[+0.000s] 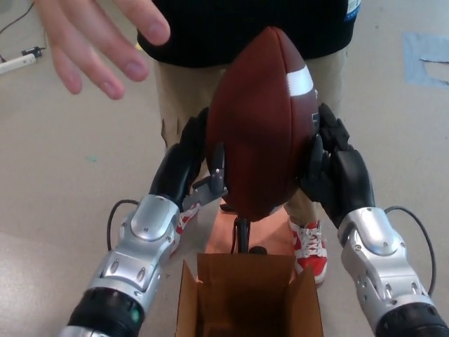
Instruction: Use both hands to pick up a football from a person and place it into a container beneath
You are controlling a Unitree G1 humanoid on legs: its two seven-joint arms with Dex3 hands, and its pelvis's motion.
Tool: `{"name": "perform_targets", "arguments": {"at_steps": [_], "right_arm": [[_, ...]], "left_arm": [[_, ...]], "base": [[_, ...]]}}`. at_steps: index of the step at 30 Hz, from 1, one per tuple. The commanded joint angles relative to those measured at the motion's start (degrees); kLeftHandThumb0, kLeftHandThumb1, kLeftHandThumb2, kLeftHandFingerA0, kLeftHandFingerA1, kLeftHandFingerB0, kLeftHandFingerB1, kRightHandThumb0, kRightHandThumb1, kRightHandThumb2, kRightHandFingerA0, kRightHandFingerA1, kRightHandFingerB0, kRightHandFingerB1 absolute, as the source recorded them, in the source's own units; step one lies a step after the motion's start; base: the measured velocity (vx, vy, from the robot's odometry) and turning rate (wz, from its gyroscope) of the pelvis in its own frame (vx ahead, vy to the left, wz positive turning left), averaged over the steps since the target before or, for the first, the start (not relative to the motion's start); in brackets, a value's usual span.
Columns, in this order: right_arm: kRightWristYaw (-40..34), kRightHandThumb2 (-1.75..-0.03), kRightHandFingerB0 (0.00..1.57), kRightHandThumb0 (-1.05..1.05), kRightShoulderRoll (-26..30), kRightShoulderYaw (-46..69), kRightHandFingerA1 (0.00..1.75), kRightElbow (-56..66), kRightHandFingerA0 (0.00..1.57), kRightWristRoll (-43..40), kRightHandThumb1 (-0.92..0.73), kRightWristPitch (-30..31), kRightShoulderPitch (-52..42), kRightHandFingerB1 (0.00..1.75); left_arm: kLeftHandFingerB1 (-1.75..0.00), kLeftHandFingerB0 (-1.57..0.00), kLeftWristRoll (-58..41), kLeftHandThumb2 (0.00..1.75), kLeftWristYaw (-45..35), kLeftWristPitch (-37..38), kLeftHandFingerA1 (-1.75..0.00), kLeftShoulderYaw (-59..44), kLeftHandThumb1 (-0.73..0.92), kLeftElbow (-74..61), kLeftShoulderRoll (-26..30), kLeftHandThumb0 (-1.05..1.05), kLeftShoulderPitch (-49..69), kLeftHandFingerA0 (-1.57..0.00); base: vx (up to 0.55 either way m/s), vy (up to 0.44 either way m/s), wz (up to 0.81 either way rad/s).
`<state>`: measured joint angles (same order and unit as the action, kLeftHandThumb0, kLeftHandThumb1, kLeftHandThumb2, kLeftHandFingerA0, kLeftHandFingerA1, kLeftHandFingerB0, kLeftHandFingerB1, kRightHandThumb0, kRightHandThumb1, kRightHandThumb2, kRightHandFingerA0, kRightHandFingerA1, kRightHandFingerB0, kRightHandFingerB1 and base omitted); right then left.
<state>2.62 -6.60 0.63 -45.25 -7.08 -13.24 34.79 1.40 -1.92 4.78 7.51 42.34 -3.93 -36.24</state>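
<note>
A brown football (263,123) with a white stripe stands nearly upright in mid air, pressed between my two hands. My left hand (189,165) grips its left side, and my right hand (333,168) grips its right side. Directly below, at the bottom edge of the head view, an open cardboard box (245,298) stands with its flaps up. The ball's lower tip hangs a short way above the box's opening.
A person in a black shirt and tan trousers (182,91) stands just beyond the ball, with an open hand (91,38) raised at the upper left. Their red and white shoes (309,249) stand behind the box. A small black stand (242,235) rises behind the box.
</note>
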Motion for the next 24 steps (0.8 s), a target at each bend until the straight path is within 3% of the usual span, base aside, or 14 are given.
{"name": "perform_targets", "arguments": {"at_steps": [1, 3, 5, 6, 7, 9, 10, 11, 12, 13, 16, 17, 22, 24], "right_arm": [[3.6, -0.99, 0.00, -0.75, -0.9, 1.4, 0.00, -5.7, 0.00, -0.6, -0.84, -7.4, 4.0, 0.07], [3.6, -1.07, 0.00, -0.83, -0.3, 0.8, 0.02, -6.7, 0.00, 0.7, -0.88, -7.6, 4.1, 0.07], [0.2, -1.09, 0.00, -0.85, 2.6, -2.8, 0.02, -6.9, 0.00, 6.8, -0.88, -5.8, 4.2, 0.08], [-1.9, -1.20, 0.00, -0.84, 4.4, -3.9, 0.11, -6.4, 0.00, 9.1, -0.87, -4.4, 3.5, 0.13], [-1.9, -1.18, 0.00, -0.90, 5.6, -3.1, 0.06, -6.0, 0.00, 8.4, -0.89, -4.4, 2.7, 0.06], [-1.6, -1.18, 0.00, -0.86, 8.6, -1.0, 0.08, -5.5, 0.00, 6.6, -0.89, -5.1, 1.1, 0.08], [-1.7, -1.03, 0.00, -0.85, 9.7, -0.4, 0.02, -5.5, 0.00, 6.3, -0.83, -5.4, 0.8, 0.02], [-1.8, -1.03, 0.00, -0.85, 10.8, 0.2, 0.02, -5.5, 0.00, 6.2, -0.83, -5.7, 0.6, 0.02], [-1.9, -1.20, 0.00, -0.86, 13.2, 1.3, 0.10, -5.6, 0.00, 6.0, -0.91, -5.3, 0.4, 0.08], [-1.9, -1.04, 0.00, -0.87, 15.0, 2.2, 0.03, -5.7, 0.00, 5.8, -0.83, -4.8, 0.1, 0.06], [-1.2, -0.97, 0.00, -0.83, 18.9, 5.0, 0.04, -6.0, 0.00, 4.5, -0.77, -5.9, -0.7, 0.09], [-0.5, -1.17, 0.00, -0.84, 19.9, 5.9, 0.13, -5.9, 0.00, 3.8, -0.82, -6.1, -1.0, 0.14], [1.3, -1.16, 0.00, -0.88, 21.5, 9.6, 0.10, -7.5, 0.00, 1.5, -0.83, -6.9, -0.9, 0.10], [1.4, -1.15, 0.00, -0.88, 21.3, 10.3, 0.10, -8.2, 0.00, 1.7, -0.82, -7.4, -0.7, 0.11]], "left_arm": [[-0.12, 0.00, -0.7, 1.18, -2.8, 9.2, -0.11, -1.6, 0.91, 5.5, -0.4, -0.78, -3.2, 0.00], [-0.08, 0.00, -1.3, 1.18, -4.2, 8.9, -0.08, -2.1, 0.92, 5.7, -0.1, -0.84, -2.9, 0.00], [-0.01, 0.00, -2.7, 1.04, -6.5, 7.6, 0.00, -3.2, 0.84, 5.5, 0.8, -0.83, -2.4, 0.00], [-0.01, 0.00, -3.3, 1.04, -7.0, 7.3, 0.00, -4.3, 0.81, 5.3, 1.7, -0.85, -1.7, 0.00], [-0.01, 0.00, -4.0, 1.17, -7.7, 7.1, -0.04, -5.6, 0.92, 5.0, 3.3, -0.93, -1.2, 0.00], [0.00, 0.00, -5.3, 1.17, -9.2, 7.3, -0.03, -8.8, 0.92, 5.4, 7.6, -0.95, -0.6, 0.00], [0.00, 0.00, -5.6, 1.18, -9.5, 7.3, -0.03, -9.9, 0.92, 6.0, 9.2, -0.96, -0.6, 0.00], [0.00, 0.00, -5.9, 1.18, -9.8, 7.2, -0.03, -11.1, 0.92, 6.6, 10.7, -0.96, -0.7, 0.00], [0.00, 0.00, -7.2, 1.18, -11.1, 6.3, -0.02, -13.7, 0.92, 7.7, 13.8, -0.98, -0.9, 0.00], [0.00, 0.00, -8.5, 1.17, -12.4, 6.1, -0.05, -15.6, 0.90, 9.1, 16.2, -1.01, -1.2, 0.00], [0.00, 0.00, -10.4, 1.17, -14.8, 7.4, -0.01, -20.2, 0.90, 12.8, 22.0, -0.98, -1.7, 0.00], [-0.04, 0.00, -10.0, 1.19, -14.4, 8.0, -0.04, -21.0, 0.89, 14.0, 23.5, -0.96, -2.0, 0.00], [0.00, 0.00, -12.1, 1.13, -17.1, 8.9, -0.01, -25.6, 0.86, 17.5, 27.1, -0.99, -1.5, 0.00], [-0.01, 0.00, -11.5, 1.03, -17.3, 10.4, 0.00, -26.2, 0.78, 18.1, 27.5, -0.88, -0.9, 0.00]], "base": [[0.00, 0.000, 0.00], [0.00, 0.000, 0.00], [0.00, 0.000, 0.00], [0.00, 0.000, 0.00], [0.00, 0.000, 0.00], [0.00, 0.000, 0.00], [0.00, 0.000, 0.00], [0.00, 0.000, 0.00], [0.00, 0.000, 0.00], [0.00, 0.000, 0.00], [0.00, 0.000, 0.00], [0.00, 0.000, 0.00], [0.00, 0.000, 0.00], [0.00, 0.000, 0.00]]}}
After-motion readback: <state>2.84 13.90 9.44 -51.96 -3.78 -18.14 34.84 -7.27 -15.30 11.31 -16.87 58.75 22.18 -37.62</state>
